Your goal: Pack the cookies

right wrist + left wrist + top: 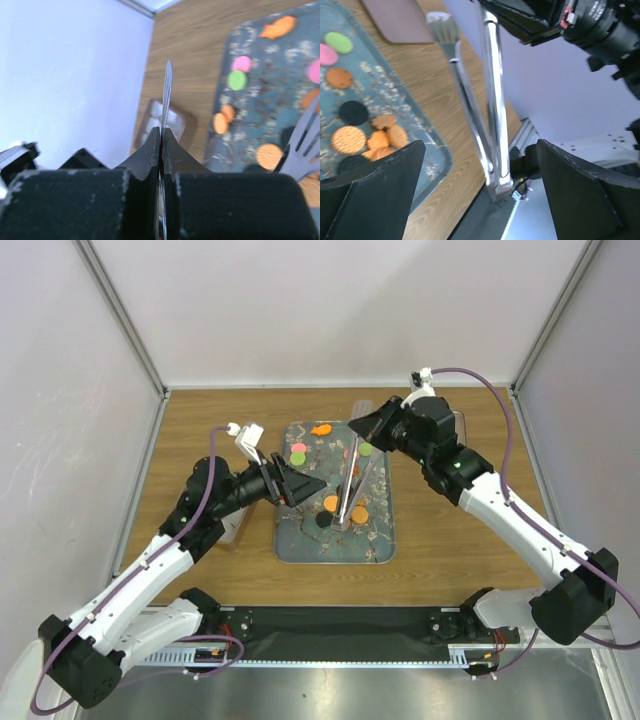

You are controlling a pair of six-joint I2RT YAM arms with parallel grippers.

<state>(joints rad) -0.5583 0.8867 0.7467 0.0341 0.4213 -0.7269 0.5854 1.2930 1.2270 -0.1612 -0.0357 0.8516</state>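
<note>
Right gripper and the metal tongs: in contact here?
Touching. The right wrist view shows the right gripper shut on one arm of the tongs, the metal strip pinched between its fingers.

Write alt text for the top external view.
The right gripper, shut on metal tongs, holds them roughly level above a floral grey tray of scattered orange, pink, green and black cookies. The left gripper hangs open beside the tongs, over the tray's left side.

walls (330, 300): plain white panels (metal corner posts (123, 315)) | table (195, 410): brown wood grain | light: even
</note>
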